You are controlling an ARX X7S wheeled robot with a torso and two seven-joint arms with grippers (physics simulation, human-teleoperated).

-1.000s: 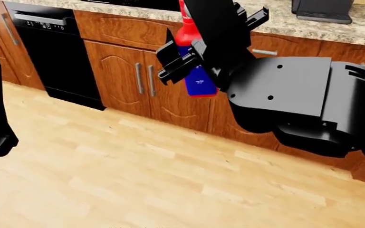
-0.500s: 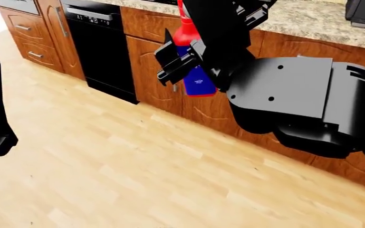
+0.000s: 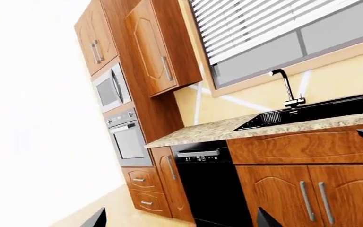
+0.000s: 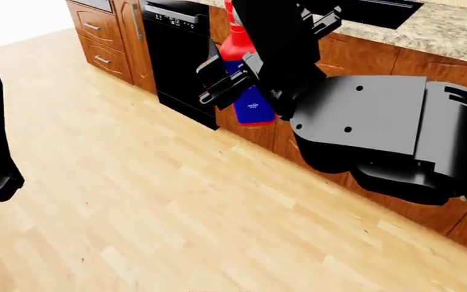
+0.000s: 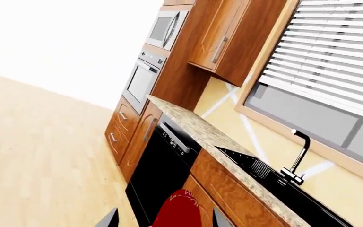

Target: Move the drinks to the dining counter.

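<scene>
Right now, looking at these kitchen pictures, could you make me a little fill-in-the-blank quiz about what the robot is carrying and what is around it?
1. The right gripper is shut on a blue bottle with a ____ cap.
2. The black appliance set between the wooden cabinets is a ____.
3. The faucet stands behind the ____, below the window blinds.
4. The floor is made of pale ____ planks.

Missing words: red; dishwasher; sink; wood

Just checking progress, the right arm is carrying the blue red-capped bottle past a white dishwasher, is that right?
Not quite: the dishwasher is black, as the head view shows. The rest holds: the right gripper carries the blue red-capped bottle past it.
</scene>
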